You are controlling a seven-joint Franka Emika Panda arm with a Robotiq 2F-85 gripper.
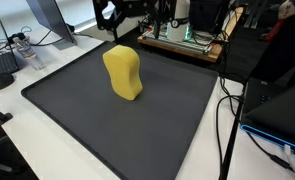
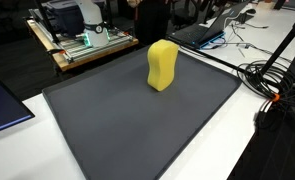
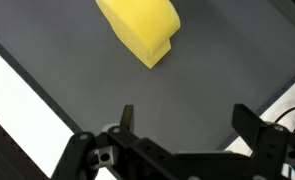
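Spread wide and empty, my end effector (image 3: 184, 122) hangs over the mat (image 3: 77, 90), facing the upright, unobstructed sponge (image 3: 137, 30).

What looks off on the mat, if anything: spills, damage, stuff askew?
Nothing stands out. The yellow sponge stands upright on the dark mat, looks intact, and nothing is spilled around it. The mat lies flat on the table. The gripper hangs open above the mat, clear of the sponge.
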